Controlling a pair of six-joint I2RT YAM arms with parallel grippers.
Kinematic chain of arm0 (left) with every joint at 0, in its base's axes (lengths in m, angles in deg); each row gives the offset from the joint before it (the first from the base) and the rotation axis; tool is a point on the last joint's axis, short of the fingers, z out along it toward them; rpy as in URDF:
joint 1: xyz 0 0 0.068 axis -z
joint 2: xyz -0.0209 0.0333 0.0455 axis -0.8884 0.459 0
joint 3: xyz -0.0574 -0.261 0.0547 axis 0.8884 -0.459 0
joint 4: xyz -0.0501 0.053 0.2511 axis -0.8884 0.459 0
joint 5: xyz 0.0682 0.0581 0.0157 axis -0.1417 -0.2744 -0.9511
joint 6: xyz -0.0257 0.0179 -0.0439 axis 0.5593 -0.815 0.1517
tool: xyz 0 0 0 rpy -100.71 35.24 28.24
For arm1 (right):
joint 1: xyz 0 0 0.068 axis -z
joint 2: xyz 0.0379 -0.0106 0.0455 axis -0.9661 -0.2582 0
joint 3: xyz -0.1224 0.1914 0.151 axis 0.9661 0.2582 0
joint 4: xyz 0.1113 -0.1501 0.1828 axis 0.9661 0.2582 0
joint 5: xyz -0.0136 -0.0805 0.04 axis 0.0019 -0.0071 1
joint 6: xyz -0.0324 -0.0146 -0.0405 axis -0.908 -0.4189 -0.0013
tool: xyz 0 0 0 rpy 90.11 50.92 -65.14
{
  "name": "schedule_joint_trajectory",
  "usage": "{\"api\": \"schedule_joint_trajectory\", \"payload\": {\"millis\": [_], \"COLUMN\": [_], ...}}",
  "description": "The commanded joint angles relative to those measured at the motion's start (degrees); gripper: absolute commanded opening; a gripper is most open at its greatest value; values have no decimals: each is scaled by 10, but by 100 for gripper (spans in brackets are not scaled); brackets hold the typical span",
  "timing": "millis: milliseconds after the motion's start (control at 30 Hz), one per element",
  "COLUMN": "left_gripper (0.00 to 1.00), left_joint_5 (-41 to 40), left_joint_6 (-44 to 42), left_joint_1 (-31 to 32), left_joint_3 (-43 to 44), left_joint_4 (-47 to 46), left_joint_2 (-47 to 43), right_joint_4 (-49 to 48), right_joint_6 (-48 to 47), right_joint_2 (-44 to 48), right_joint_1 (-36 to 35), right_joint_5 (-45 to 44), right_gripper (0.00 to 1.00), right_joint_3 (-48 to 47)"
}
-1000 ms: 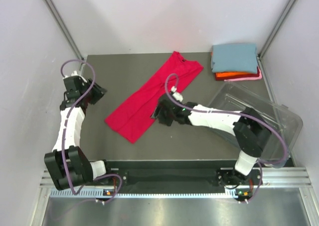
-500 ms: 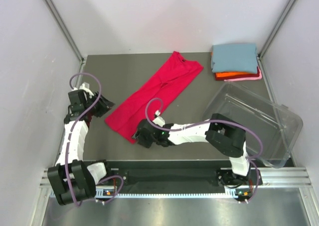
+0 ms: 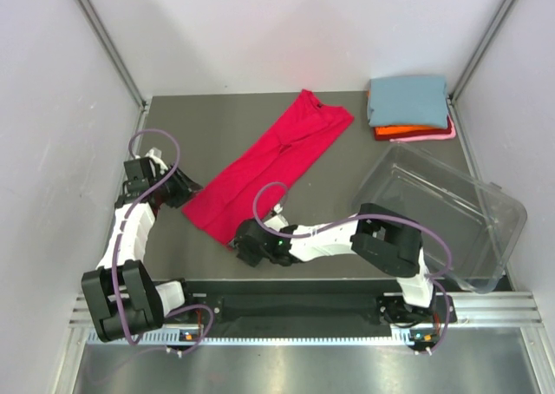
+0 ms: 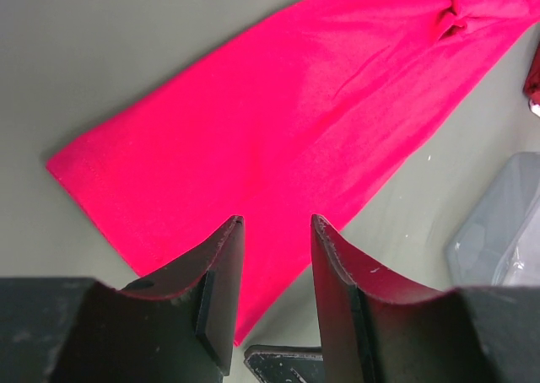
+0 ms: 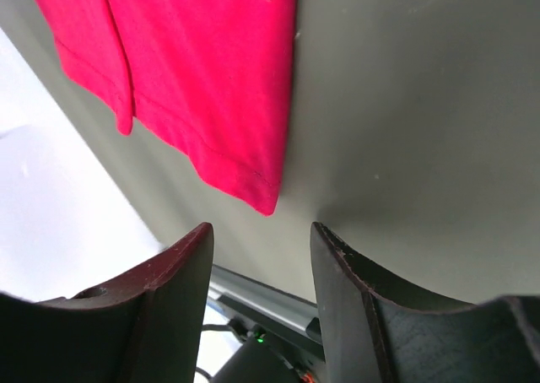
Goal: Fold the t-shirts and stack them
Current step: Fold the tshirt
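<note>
The left gripper (image 4: 275,221) and right gripper (image 5: 261,229) are a bit open and empty. Pinching only one layer at the near end could bunch up the red t-shirt (image 3: 273,155).

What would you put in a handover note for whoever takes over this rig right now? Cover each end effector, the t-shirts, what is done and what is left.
Left end effector: open, empty, at the near end of the red t-shirt.
Right end effector: open, empty, by that end's other corner.
Red t-shirt: a long narrow strip lying diagonally on the table.
Done: blue-grey t-shirt, orange t-shirt and pink t-shirt folded and stacked at the far right corner.
Left: fold the red strip shorter and add it to the stack.
</note>
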Motion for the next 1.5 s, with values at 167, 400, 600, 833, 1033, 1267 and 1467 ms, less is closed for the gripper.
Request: {"api": "schedule_joint_trajectory", "payload": {"millis": [167,400,600,833,1033,1267,1467], "left_gripper": [42,41,40,39,38,38,37], "left_joint_5": [17,28,51,47,58,66,77], "left_joint_6": [-6,3,11,10,11,14,17], "left_joint_1": [1,1,1,1,1,1,1], "left_joint_3": [18,17,11,17,15,17,17], "left_joint_4": [-18,-25,-38,-31,-33,-38,-40], "left_joint_2": [-3,0,14,18,20,22,27], "right_joint_4": [-45,-73,-65,-34,-32,-12,13], "right_joint_6": [60,57,69,66,83,95,103], "right_joint_2": [-1,-31,-50,-49,-52,-51,-40], "right_joint_1": [-8,-1,-6,-6,-7,-8,-8], "right_joint_5": [-13,-2,-1,-14,-21,-30,-54], "right_gripper": [49,47,45,40,37,37,38], "right_joint_3": [33,23,7,-10,-8,-5,-7]}}
